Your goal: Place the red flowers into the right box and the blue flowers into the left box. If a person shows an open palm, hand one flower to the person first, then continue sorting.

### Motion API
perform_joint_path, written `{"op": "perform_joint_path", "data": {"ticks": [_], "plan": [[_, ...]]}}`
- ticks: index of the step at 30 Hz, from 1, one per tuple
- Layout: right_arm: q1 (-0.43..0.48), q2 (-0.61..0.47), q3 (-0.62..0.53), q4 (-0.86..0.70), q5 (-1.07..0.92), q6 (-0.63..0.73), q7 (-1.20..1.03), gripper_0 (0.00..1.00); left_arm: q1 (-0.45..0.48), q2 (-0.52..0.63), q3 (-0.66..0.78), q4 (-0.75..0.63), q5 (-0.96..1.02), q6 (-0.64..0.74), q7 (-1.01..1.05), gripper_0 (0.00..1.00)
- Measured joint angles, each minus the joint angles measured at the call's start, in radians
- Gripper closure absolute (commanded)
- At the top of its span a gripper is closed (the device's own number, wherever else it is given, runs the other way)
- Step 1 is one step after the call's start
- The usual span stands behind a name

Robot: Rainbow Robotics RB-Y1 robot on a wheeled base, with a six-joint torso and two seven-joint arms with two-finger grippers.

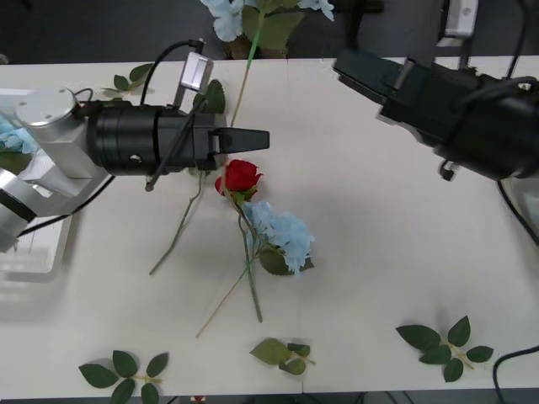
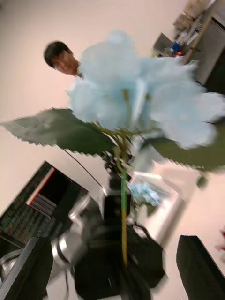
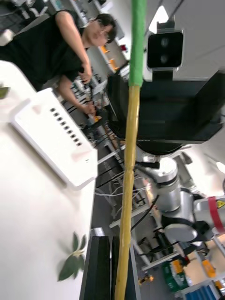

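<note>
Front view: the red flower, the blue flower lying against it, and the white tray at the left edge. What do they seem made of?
Red flower: matte, cloth-like petals, likely fabric; the thin stem looks plastic. Blue flower: frilly matte petals, probably fabric too. Left box: smooth, uniform white with a moulded rim, apparently plastic.
</note>
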Motion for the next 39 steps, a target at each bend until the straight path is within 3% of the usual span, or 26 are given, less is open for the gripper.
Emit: {"op": "perform_joint_path", "data": {"ticks": [5,11,15,19,23,28,35,39], "plan": [[0.074,-0.078,-0.102,0.052,0.042,0.203,0.0,0.23,-0.013,0.183,-0.012,-0.002,0.003,-0.017,0.089,1.0],[0.096,-0.136,-0.11,0.189,0.256,0.356,0.0,0.23,-0.007,0.468,-0.023,-0.003,0.006,-0.019,0.311,1.0],[0.097,-0.152,-0.063,0.23,0.451,0.33,0.0,0.23,0.048,0.629,-0.025,0.01,0.02,-0.03,0.34,1.0],[0.097,-0.155,0.034,0.257,0.586,0.2,0.0,0.23,0.145,0.732,-0.024,0.082,0.027,-0.032,0.34,1.0],[0.095,-0.153,0.117,0.292,0.663,0.136,0.0,0.23,0.245,0.776,-0.024,0.191,0.027,-0.034,0.34,1.0],[0.089,-0.094,0.118,0.307,0.817,0.135,-0.001,0.23,0.321,0.781,-0.024,0.335,-0.013,-0.056,0.34,1.0],[0.054,0.014,0.103,0.311,0.89,0.112,-0.002,0.23,0.316,0.752,-0.024,0.598,-0.108,-0.071,0.291,1.0],[0.018,0.04,0.103,0.311,0.873,0.127,-0.001,0.24,0.278,0.703,-0.024,0.656,-0.198,-0.09,0.202,1.0]]}}
